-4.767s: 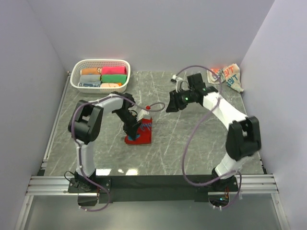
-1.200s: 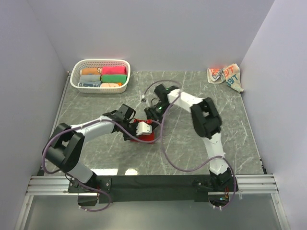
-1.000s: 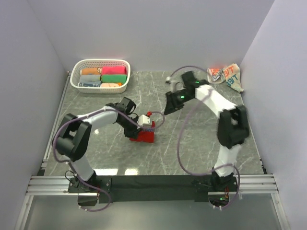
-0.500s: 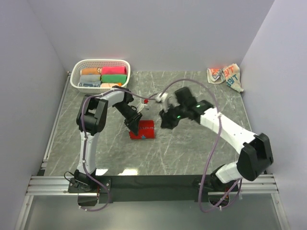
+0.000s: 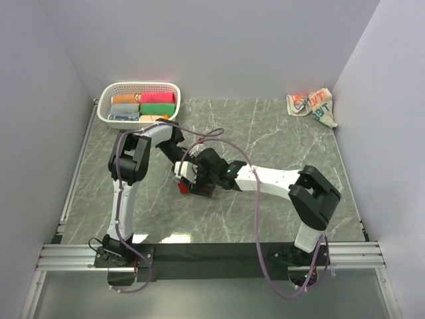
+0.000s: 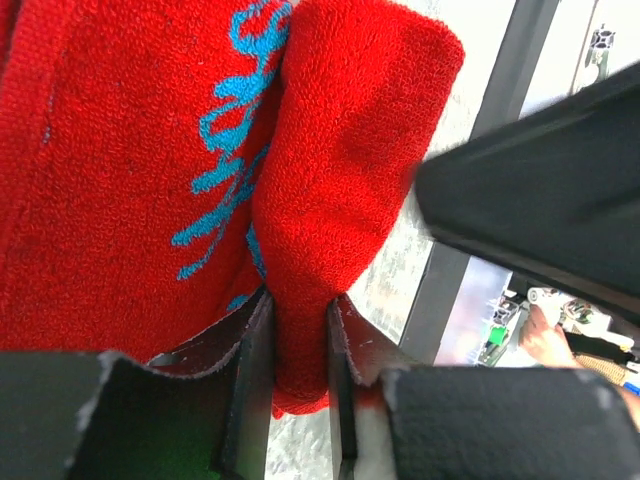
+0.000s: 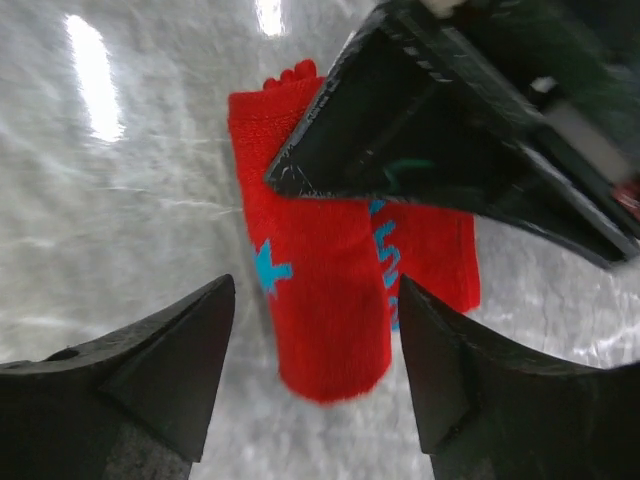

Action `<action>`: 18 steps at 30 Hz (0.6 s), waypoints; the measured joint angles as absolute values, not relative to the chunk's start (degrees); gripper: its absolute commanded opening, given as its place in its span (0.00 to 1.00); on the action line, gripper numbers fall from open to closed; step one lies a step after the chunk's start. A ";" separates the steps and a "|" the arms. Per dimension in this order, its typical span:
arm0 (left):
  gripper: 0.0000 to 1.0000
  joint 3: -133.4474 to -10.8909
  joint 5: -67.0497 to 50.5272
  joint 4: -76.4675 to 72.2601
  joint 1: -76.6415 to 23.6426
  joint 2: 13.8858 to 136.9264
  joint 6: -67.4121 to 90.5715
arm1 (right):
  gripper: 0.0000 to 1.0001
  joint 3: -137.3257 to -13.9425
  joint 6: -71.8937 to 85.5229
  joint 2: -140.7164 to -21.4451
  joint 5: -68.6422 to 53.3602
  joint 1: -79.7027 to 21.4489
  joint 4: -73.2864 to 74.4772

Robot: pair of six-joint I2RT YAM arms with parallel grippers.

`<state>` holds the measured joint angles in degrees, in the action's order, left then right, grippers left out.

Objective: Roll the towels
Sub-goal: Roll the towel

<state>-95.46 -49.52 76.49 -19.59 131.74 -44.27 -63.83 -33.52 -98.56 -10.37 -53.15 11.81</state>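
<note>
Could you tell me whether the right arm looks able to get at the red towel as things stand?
Probably yes. The right gripper hangs open just over the red towel, one end of which lies bare below it. The left gripper, shut on a fold, covers only the other part.

Left gripper (image 6: 298,320) clamped, right gripper (image 7: 315,290) spread, probably touching.
</note>
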 measured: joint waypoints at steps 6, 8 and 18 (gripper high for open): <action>0.30 -95.46 -49.54 76.31 -19.57 131.83 -43.59 | 0.28 -63.44 -37.36 -104.75 -7.90 -53.76 8.58; 0.33 -95.02 -49.67 75.77 -19.57 131.63 -43.29 | 0.17 -63.61 -38.06 -105.58 -7.97 -53.82 8.32; 0.55 -87.07 -49.43 68.29 -16.99 122.85 -43.33 | 0.00 -66.50 -35.70 -105.21 -15.77 -52.49 15.18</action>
